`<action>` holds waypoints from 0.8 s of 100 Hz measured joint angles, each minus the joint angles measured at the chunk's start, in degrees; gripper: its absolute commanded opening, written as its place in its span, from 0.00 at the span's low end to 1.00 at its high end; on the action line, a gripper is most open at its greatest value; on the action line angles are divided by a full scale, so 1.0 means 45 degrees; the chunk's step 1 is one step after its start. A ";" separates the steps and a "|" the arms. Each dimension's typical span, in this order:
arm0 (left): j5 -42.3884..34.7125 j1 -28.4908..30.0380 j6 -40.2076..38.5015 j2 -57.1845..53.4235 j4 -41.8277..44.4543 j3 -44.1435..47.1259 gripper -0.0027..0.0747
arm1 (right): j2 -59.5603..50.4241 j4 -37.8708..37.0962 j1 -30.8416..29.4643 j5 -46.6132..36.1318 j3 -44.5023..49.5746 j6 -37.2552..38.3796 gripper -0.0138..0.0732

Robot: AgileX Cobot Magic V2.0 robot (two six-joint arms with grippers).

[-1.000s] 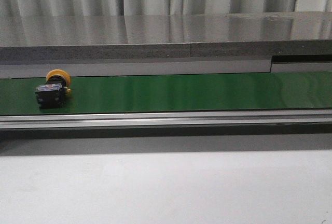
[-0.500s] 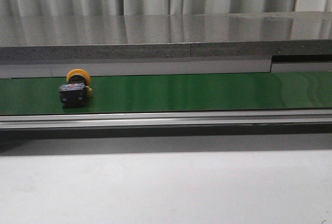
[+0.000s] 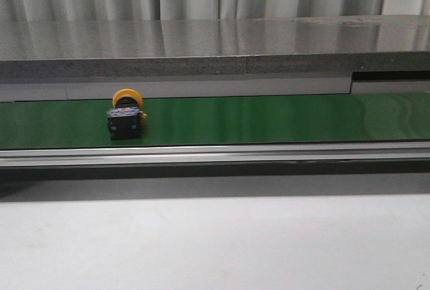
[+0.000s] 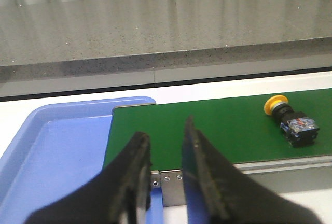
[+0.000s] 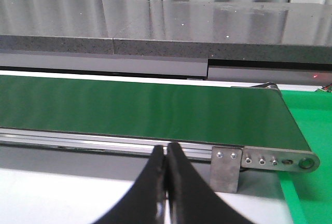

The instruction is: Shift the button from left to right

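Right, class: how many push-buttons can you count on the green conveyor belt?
1. The button lies on its side on the left part of the green belt, untouched by either arm. The right wrist view shows only bare belt at its far right end.

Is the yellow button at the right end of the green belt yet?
Not yet. The button lies on its side on the green belt, in its left part, with most of the belt ahead. No gripper holds it: the left gripper is open and empty, the right gripper is shut near the right end.

Green conveyor belt w/ metal rail, blue tray at belt end, grey stone counter behind, curtain bg
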 measured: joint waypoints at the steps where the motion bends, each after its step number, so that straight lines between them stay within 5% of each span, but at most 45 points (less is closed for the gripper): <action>1: 0.0000 0.0000 0.0000 0.0000 0.0000 0.0000 0.01 | 0.0000 0.0000 0.0000 0.0000 0.0000 0.0000 0.08; 80: 0.0000 0.0000 0.0000 0.0000 -0.0031 0.0000 0.01 | 0.0000 0.0000 0.0000 -0.0526 -0.0419 0.0000 0.08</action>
